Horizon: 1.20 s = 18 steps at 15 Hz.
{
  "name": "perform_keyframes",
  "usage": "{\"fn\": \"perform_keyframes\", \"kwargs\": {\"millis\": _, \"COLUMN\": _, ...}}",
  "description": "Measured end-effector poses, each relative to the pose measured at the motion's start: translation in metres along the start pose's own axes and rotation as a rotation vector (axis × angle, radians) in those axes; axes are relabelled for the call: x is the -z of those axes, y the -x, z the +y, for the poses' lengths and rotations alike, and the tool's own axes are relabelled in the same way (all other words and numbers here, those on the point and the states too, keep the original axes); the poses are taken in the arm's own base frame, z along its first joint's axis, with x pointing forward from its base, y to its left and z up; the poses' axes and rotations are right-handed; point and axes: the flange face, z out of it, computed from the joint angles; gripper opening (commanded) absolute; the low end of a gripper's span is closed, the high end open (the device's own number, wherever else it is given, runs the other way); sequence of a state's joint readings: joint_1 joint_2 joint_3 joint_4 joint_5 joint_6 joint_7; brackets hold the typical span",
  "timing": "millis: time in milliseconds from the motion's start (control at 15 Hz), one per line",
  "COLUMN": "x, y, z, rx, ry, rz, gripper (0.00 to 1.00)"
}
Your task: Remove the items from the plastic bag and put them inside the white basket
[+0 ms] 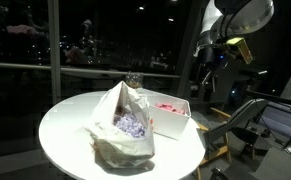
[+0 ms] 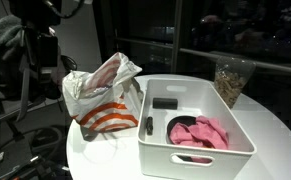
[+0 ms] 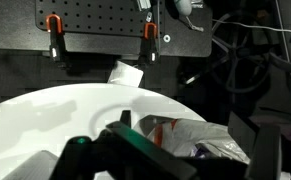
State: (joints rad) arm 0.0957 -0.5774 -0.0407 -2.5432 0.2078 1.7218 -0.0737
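A crumpled white plastic bag (image 1: 125, 128) with orange stripes lies on the round white table (image 1: 65, 125); it also shows in an exterior view (image 2: 97, 92) and in the wrist view (image 3: 205, 140). Purple-patterned contents show inside its mouth. The white basket (image 2: 200, 150) stands right beside the bag and holds a pink cloth (image 2: 201, 133) and small black items (image 2: 165, 102). It also shows in an exterior view (image 1: 171, 122). My gripper (image 3: 175, 160) is open and empty, high above and off to the side of the table (image 1: 217, 55), well apart from the bag.
A clear jar with brownish contents (image 2: 232, 80) stands behind the basket near the table's far edge. Dark windows lie behind the table. Metal framing and equipment (image 1: 255, 125) stand by the table. A perforated board with orange clamps (image 3: 95, 30) is beyond the table.
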Motion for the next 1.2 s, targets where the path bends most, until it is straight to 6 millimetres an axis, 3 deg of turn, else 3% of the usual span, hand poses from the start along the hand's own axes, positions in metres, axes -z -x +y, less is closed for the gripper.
{"fn": "perform_keyframes", "kwargs": {"millis": 400, "x": -0.007, "y": -0.005, "z": 0.003, "rx": 0.032, "ry": 0.003, "rz": 0.011, "gripper": 1.00}}
{"fn": "perform_keyframes", "kwargs": {"millis": 533, "x": -0.018, "y": -0.025, "z": 0.008, "rx": 0.109, "ry": 0.017, "rz": 0.070, "gripper": 1.00}}
{"fn": "perform_keyframes", "kwargs": {"millis": 733, "x": -0.047, "y": -0.073, "z": 0.008, "rx": 0.221, "ry": 0.067, "rz": 0.162, "gripper": 1.00}}
{"fn": "perform_keyframes", "kwargs": {"millis": 933, "x": -0.084, "y": -0.112, "z": -0.015, "rx": 0.289, "ry": 0.105, "rz": 0.167, "gripper": 1.00}}
{"fn": "perform_keyframes", "kwargs": {"millis": 1200, "x": -0.112, "y": -0.134, "z": -0.076, "rx": 0.408, "ry": 0.134, "rz": 0.137, "gripper": 1.00}}
